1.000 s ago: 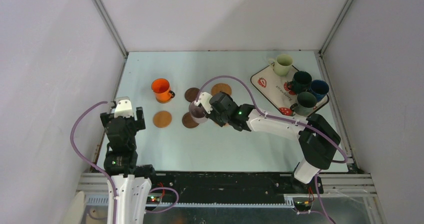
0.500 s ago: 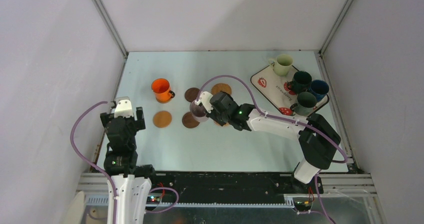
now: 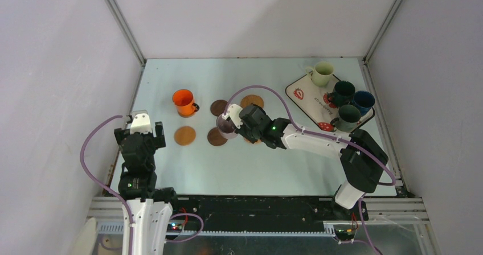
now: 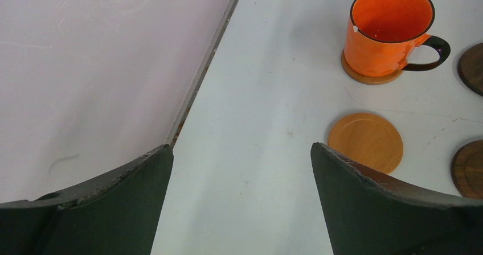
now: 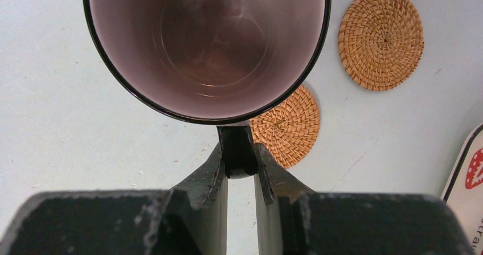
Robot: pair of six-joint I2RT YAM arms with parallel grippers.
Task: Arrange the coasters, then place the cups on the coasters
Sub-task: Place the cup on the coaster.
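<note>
The right gripper (image 5: 238,161) is pinching the thin black handle (image 5: 235,138) of the pale mauve cup (image 5: 208,44); its two fingers are pressed on it from both sides. The cup hangs right in front of the fingertips, and you can look down into it. Seen from above, the dark brown coaster (image 3: 215,138) pokes out from under the cup, just past the fingertips; I cannot tell if the cup's bottom touches it yet. A nearer woven coaster (image 5: 285,124) lies just to the right of the fingers, and a farther woven coaster (image 5: 380,38) lies ahead on that same side. I think the job right now is setting this cup down; to do it well, line the cup's bottom up over the middle of the dark coaster, bring it straight down and keep it level; let go only when it rests flat, then slide back along the handle so the cup does not tip. The left gripper (image 4: 240,151) is spread wide and holds nothing; a bare tan coaster (image 4: 365,142) lies just by its right finger, and the orange cup (image 4: 387,30) stands farther ahead.
</note>
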